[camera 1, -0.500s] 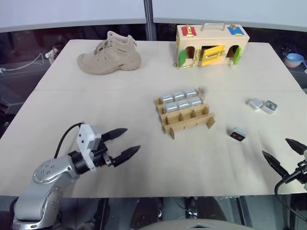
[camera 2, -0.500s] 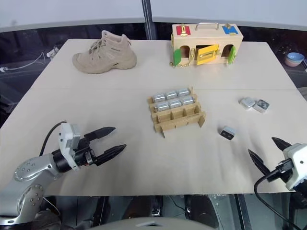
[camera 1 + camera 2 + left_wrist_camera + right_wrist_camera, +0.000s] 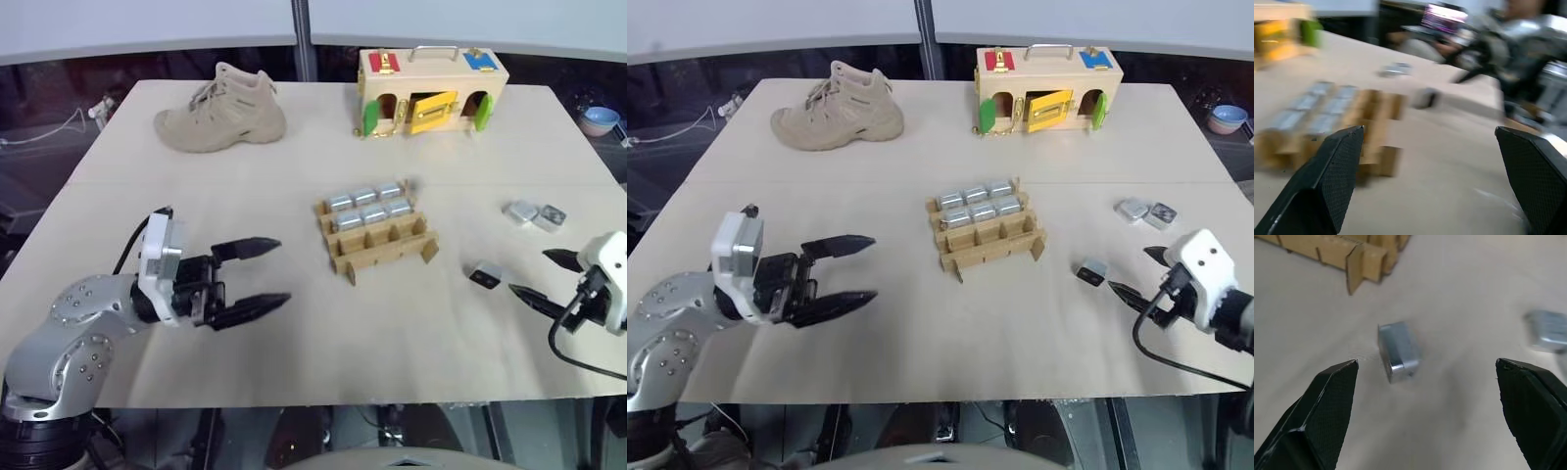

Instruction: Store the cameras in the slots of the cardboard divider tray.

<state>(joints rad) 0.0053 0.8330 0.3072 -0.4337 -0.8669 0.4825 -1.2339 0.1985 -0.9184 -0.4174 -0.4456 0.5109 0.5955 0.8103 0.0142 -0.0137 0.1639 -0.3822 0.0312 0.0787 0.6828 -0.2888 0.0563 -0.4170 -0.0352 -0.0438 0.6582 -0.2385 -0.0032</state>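
Table (image 3: 245, 147) — pale, plain wood

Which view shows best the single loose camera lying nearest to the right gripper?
The right wrist view: the loose camera lies large between the open right gripper fingers, untouched. Both eye views show it small, beside the cardboard divider tray. The left wrist view shows a blur.

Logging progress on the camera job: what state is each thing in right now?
cardboard divider tray: two back rows filled, front row empty
stored cameras: six, seated in slots
single camera: loose on table, ahead of right gripper
two cameras: loose, side by side
left gripper: open, empty
right gripper: open, empty
latch box: yellow door ajar
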